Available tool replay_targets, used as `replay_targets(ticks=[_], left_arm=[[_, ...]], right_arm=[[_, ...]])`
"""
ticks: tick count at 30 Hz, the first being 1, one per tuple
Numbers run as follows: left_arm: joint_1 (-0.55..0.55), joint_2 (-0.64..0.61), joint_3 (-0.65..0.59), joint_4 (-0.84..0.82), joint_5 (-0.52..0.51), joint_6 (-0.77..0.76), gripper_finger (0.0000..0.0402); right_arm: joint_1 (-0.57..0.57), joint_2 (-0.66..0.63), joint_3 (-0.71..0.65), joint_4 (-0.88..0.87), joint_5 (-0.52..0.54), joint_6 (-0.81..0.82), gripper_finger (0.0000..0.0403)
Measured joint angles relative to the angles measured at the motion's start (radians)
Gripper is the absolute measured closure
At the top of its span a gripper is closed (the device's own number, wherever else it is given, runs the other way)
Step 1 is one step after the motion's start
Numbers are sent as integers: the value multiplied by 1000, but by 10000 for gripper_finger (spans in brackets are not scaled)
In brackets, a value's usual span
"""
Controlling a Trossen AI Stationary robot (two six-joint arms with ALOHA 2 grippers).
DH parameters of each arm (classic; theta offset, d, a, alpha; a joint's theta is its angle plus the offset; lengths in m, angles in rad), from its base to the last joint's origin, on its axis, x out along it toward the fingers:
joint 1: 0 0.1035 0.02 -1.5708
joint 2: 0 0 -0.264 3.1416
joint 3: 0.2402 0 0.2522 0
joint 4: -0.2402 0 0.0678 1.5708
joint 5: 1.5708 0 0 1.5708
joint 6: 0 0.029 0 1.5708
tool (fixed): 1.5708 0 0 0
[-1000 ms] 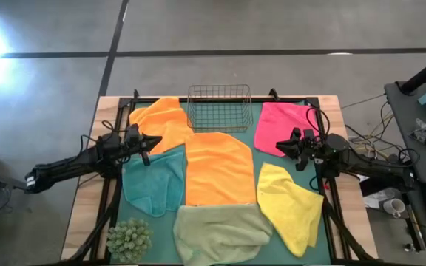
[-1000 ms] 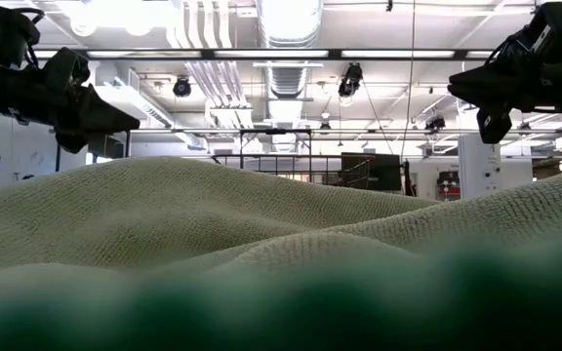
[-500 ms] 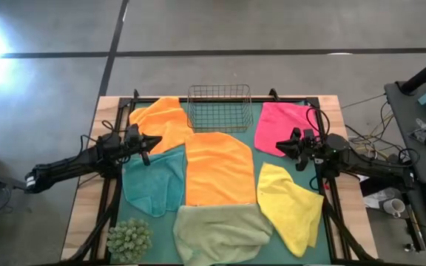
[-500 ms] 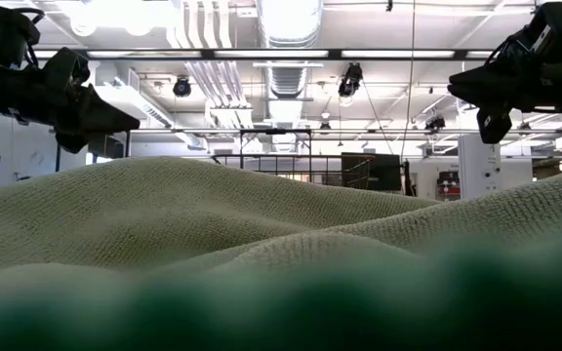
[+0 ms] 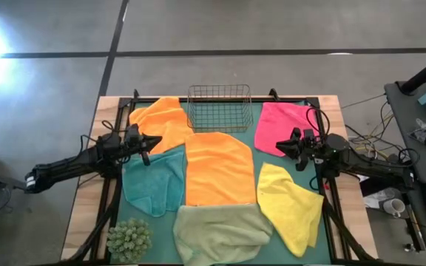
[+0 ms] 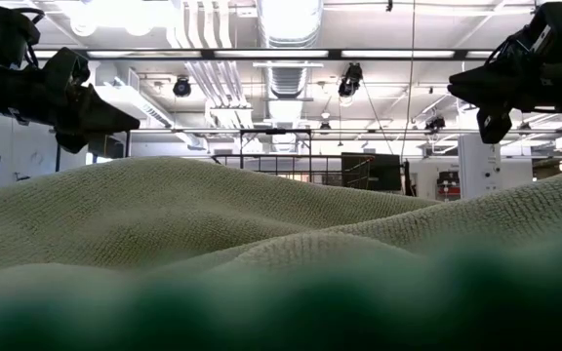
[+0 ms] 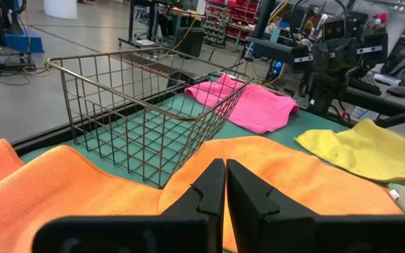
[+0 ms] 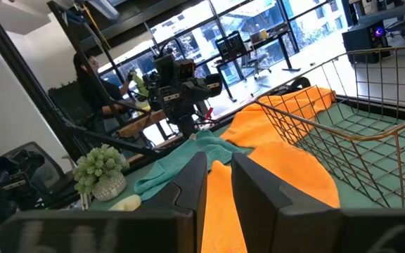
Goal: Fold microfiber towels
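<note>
- Left gripper (image 5: 152, 142), fingers pressed together, hovers empty over the teal towel (image 5: 154, 181).
- Right gripper (image 5: 281, 145), slightly parted, holds nothing beside the pink towel (image 5: 283, 125).
- A sound start: pinch one corner of the flat middle orange towel (image 5: 219, 168), then fold it across squarely.

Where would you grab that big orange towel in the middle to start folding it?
Probably a near corner of the middle orange towel, beside the pale green towel. It lies flat and spread out, so a corner pinched from above lifts cleanly. Both the left pincer and right pincer hang empty.
</note>
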State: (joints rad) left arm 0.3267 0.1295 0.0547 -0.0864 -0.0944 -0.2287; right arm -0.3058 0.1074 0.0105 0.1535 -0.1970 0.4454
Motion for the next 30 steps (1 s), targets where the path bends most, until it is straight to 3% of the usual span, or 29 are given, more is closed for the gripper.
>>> replay_targets(ticks=[25,30], left_arm=[[-1,3,0,40,39,0,401],[0,15,0,42,36,-1,371]], right_arm=[[0,0,0,0,0,0,344],[0,0,0,0,0,0,344]])
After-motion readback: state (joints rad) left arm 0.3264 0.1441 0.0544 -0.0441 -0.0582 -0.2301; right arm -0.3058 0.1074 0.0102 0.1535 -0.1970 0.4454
